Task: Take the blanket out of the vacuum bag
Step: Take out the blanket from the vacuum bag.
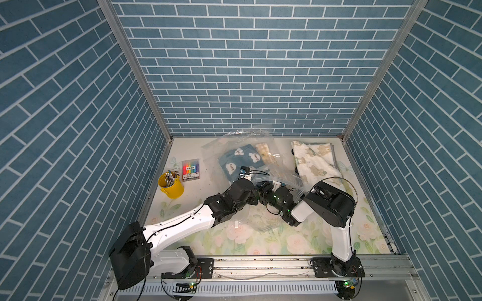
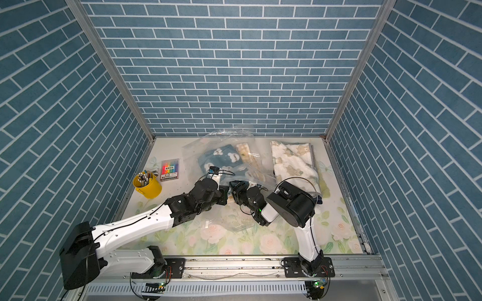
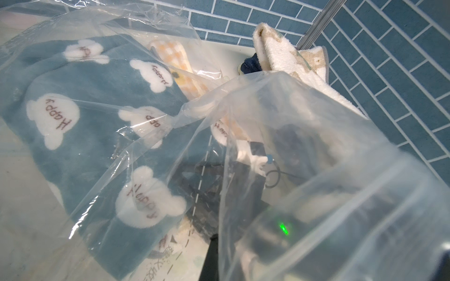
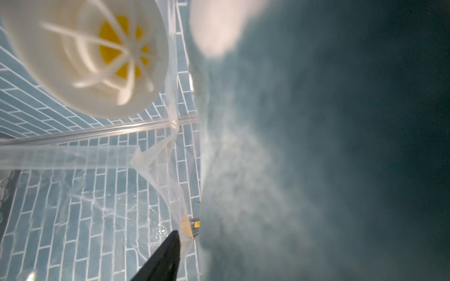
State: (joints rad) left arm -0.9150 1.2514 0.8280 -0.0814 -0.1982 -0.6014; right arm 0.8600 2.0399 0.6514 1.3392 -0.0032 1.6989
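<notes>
The vacuum bag (image 1: 229,146) (image 2: 206,147) lies crinkled at the back centre of the table. A blue blanket (image 1: 236,160) (image 2: 221,156) (image 3: 85,97) with white "Happy" bears is inside it. My left gripper (image 1: 260,192) (image 3: 214,240) sits at the bag's near end, shut on a raised sheet of its plastic (image 3: 292,126). My right gripper (image 1: 268,186) faces it, reaching into the bag's mouth. In the right wrist view one black finger (image 4: 165,255) stands well off to the side. The blanket's fold (image 4: 316,146) fills the space beside it and hides the other finger. The round white valve cap (image 4: 85,56) hangs close by.
A cream bear-print blanket (image 1: 315,161) lies outside the bag at the back right. A yellow checked cloth (image 1: 266,153) is in the bag beside the blue blanket. A yellow cup of pens (image 1: 170,185) and a marker pack (image 1: 190,169) stand at the left. Blue brick walls enclose three sides.
</notes>
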